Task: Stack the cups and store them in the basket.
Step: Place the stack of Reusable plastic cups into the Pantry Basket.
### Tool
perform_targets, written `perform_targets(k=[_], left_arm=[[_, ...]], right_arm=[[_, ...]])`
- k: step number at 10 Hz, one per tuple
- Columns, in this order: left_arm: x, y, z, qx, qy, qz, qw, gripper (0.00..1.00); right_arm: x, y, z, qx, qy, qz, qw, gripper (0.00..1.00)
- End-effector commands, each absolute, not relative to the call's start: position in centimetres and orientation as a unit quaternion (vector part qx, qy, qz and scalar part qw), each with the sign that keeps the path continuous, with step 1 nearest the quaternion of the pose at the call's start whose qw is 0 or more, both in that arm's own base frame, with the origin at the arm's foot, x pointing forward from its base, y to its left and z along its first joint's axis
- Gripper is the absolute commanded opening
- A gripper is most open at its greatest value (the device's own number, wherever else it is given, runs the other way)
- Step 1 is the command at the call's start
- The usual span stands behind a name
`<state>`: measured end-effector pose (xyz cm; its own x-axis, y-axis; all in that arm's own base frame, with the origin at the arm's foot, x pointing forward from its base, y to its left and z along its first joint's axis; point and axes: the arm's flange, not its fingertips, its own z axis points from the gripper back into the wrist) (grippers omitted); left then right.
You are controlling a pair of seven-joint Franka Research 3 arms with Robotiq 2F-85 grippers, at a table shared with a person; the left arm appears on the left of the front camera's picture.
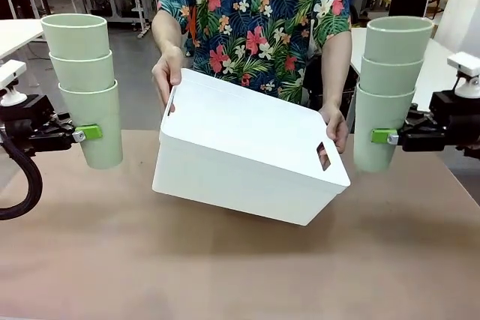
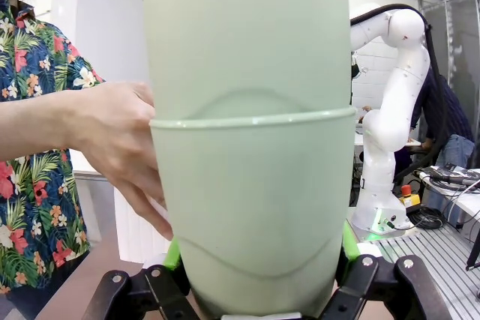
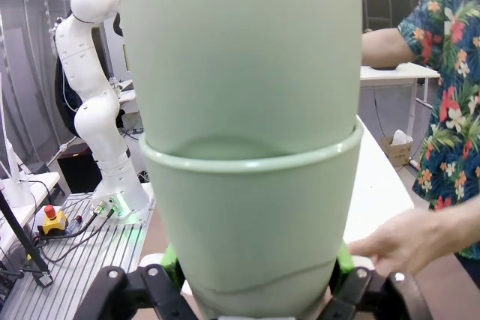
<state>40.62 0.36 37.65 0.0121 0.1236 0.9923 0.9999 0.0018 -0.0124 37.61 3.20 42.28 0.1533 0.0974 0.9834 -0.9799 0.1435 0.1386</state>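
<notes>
Two stacks of three pale mint-green cups hang in the air. The left stack (image 1: 86, 88) is held at its bottom cup by my left gripper (image 1: 88, 133), shut on it; close up the stacked cups (image 2: 251, 155) sit between green pads (image 2: 174, 254). The right stack (image 1: 388, 91) is held the same way by my right gripper (image 1: 384, 136), with the cups (image 3: 244, 148) close up. Between the stacks a person holds the white basket (image 1: 247, 148) in both hands (image 1: 169, 73), tilted with its open top toward me, above the table.
The brown table (image 1: 240, 267) stretches below. The person in a floral shirt (image 1: 255, 13) stands at the far side. White tables stand behind at left and right. A hand (image 2: 112, 148) shows beside the cups in the left wrist view.
</notes>
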Motion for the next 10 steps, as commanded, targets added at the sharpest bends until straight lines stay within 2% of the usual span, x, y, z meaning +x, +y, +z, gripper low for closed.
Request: perform_targets(k=[1, 5, 10], left_arm=[[40.6, 0.3, 38.1, -0.531, -0.531, -0.466, 0.467, 0.86], [40.6, 0.3, 38.1, -0.531, -0.531, -0.466, 0.467, 0.86], [40.6, 0.3, 38.1, -0.531, -0.531, -0.466, 0.467, 0.86]], right_arm=[[38.5, 5.8, 46.6, 0.459, -0.455, 0.459, 0.610, 0.87], [40.9, 12.2, 50.2, 0.428, -0.424, 0.484, 0.635, 0.87], [43.7, 19.3, 48.6, 0.361, -0.368, 0.521, 0.680, 0.87]])
